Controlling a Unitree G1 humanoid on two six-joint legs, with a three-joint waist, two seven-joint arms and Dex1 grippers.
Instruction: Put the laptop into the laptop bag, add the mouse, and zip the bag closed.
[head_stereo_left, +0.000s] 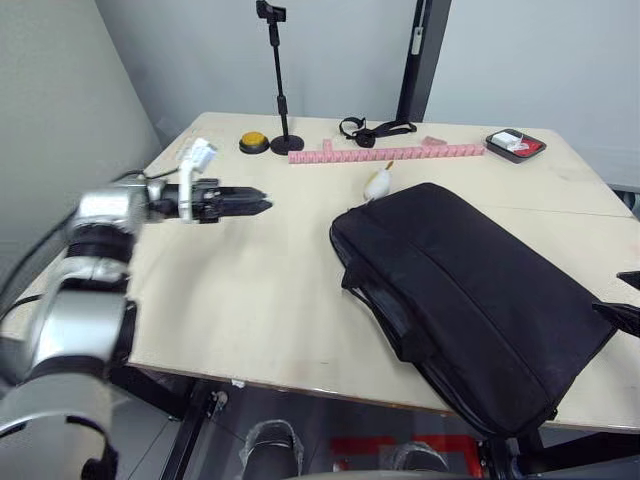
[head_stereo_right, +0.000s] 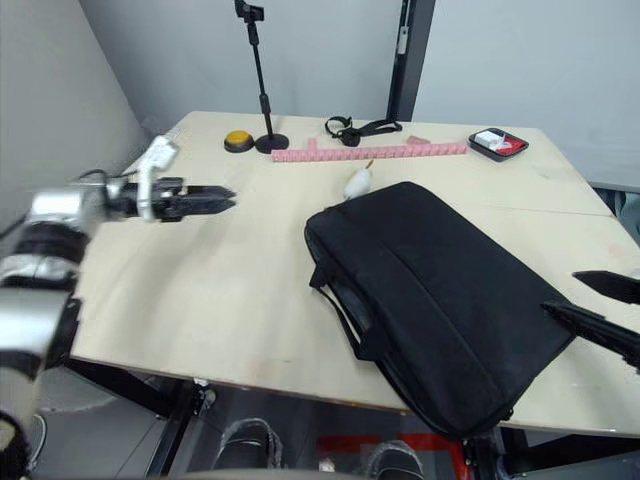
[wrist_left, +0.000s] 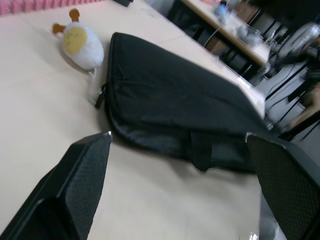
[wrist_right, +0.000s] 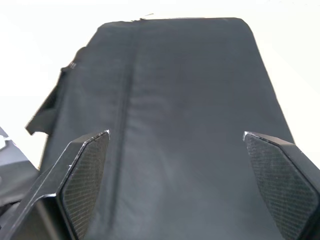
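Right eye view: laptop bag (head_stereo_right: 430, 300) is seen lying flat and closed on the table's (head_stereo_right: 220, 290) near right; its contents cannot be told. Right gripper (head_stereo_right: 598, 306) is held wide open, empty, at its right edge. Left gripper (head_stereo_right: 222, 198) is held empty at far left; wrist view shows fingers parted.

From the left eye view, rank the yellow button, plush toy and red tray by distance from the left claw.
1. Yellow button: just beyond the left claw.
2. Plush toy: mid-table, at the laptop bag's far corner.
3. Red tray: far right corner.
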